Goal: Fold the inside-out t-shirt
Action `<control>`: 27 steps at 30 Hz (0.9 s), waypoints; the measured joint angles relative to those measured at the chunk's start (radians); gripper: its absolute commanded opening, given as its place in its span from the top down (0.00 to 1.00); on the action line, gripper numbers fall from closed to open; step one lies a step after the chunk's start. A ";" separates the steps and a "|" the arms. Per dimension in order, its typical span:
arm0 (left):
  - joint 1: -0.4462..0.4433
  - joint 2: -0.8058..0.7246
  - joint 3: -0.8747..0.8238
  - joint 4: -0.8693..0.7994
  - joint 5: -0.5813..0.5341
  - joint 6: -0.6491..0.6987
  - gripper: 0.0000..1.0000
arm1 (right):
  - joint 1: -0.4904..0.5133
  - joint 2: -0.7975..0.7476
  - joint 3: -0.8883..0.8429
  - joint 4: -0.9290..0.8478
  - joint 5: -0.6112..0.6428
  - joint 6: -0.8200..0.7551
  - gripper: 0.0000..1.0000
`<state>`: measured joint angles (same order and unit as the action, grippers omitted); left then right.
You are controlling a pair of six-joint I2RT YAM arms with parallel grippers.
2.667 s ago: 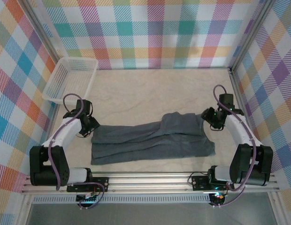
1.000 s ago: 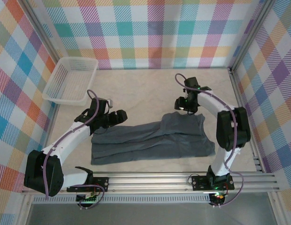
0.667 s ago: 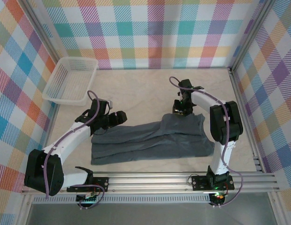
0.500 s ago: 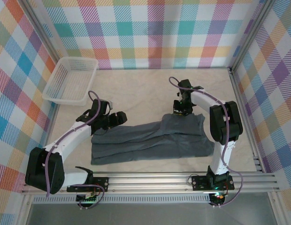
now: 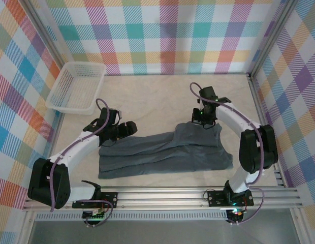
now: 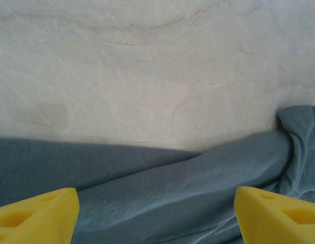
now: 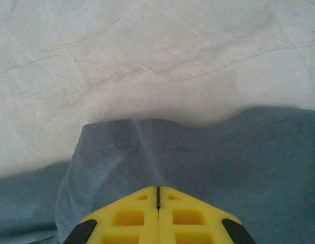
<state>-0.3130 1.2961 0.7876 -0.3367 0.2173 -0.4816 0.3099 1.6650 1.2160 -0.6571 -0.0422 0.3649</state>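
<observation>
Found the right gripper (image 7: 157, 195) closed, its yellow fingers (image 7: 127, 218) pressed flat together with only a hairline seam between them. Saw those tips low over the far edge of the shirt (image 7: 223, 162), close to its stitched hem, with a faint ridge of cloth running up to them. Could not tell whether any cloth was pinched. From above, placed the right gripper (image 5: 202, 120) on the shirt's far edge toward its right end, with the arm arching back to its base at the near right.

Found the left gripper (image 6: 155, 203) open, the two yellow fingers (image 6: 35, 216) well apart with grey cloth between them. Saw bare table (image 6: 147, 76) just beyond the shirt's far edge. From above, placed the left gripper (image 5: 128, 127) at the far left end of the shirt (image 5: 167, 152).

Saw the shirt lying as a long dark grey band, left to right, across the near middle of the table, creased lengthwise and wider at its right end. Noted a white basket (image 5: 99, 84) in the far left corner, well apart from the shirt.
</observation>
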 measured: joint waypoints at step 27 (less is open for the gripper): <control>-0.003 0.002 0.000 0.000 -0.002 0.000 0.20 | 0.079 0.171 0.116 -0.009 0.169 -0.077 1.00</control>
<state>-0.3164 1.2984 0.7876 -0.3370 0.2153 -0.4812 0.3885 1.8359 1.3315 -0.6662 0.1272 0.2874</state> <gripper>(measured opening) 0.799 0.049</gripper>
